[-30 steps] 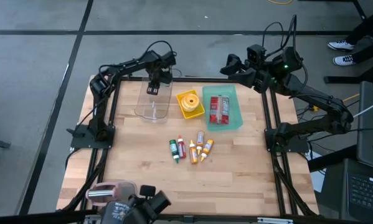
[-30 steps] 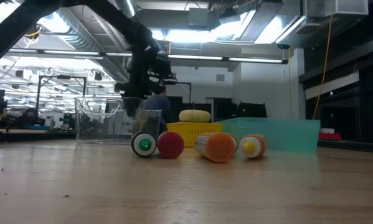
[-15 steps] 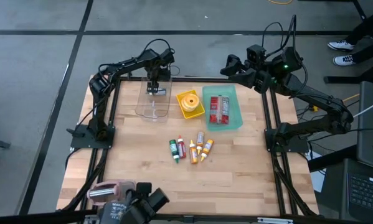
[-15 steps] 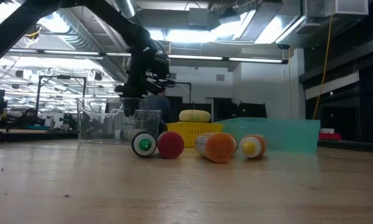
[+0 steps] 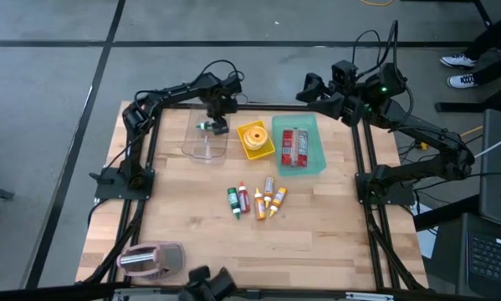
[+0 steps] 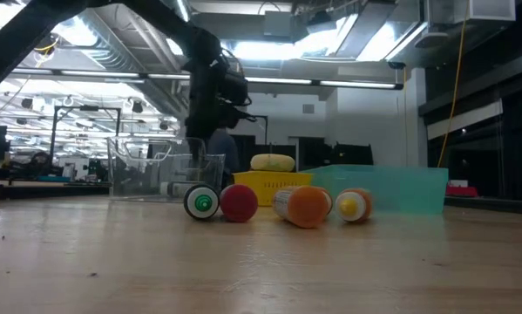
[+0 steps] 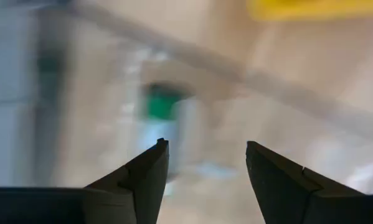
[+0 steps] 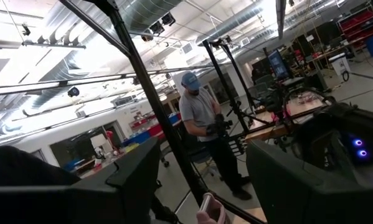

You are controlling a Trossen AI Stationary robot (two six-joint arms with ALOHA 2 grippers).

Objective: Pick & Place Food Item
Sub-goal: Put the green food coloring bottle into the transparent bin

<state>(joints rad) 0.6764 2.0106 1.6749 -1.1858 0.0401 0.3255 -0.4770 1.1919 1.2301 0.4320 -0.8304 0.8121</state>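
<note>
A clear container (image 5: pixel 205 144) stands at the far left of the wooden table. A small white bottle with a green cap (image 5: pixel 201 126) lies on its floor; the left wrist view shows that bottle (image 7: pixel 164 115) blurred. My left gripper (image 5: pixel 219 114) hangs open over the container's far right corner, pointing down, its fingers (image 7: pixel 205 144) bare. My right gripper (image 5: pixel 310 86) is raised beyond the far edge, pointing out at the room, open (image 8: pixel 202 146) and holding nothing. Several small bottles (image 5: pixel 256 201) lie mid-table.
A yellow tray (image 5: pixel 256 150) with a round yellow food item (image 5: pixel 251 135) sits beside the container. Right of it, a teal tray (image 5: pixel 317 157) holds a red packet (image 5: pixel 293 146). A pink appliance (image 5: pixel 150 257) sits near left. A person (image 8: pixel 198 112) stands beyond the table.
My left gripper has moved toward the table's near edge and rolled about its own axis. The green-capped bottle that was under its fingers now lies in the clear container, apart from the gripper.
</note>
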